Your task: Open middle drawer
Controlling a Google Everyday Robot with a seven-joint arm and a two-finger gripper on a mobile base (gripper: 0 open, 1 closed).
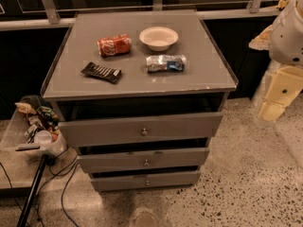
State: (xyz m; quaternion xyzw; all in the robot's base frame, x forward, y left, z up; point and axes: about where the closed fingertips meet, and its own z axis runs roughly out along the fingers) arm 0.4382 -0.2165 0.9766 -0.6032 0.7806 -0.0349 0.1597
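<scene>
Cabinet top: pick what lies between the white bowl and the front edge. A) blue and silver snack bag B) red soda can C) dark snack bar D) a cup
A: the blue and silver snack bag lies just on the drawer side of the white bowl; the gripper hangs to the right of the cabinet, away from the middle drawer.

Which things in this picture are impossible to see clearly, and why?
- Inside of the middle drawer: camera view, hidden under the top drawer front and shadow.
- The hand, right of the cabinet: camera view, its arm cut off by the right edge.
- Print on the blue packet: camera view, too small.
</scene>
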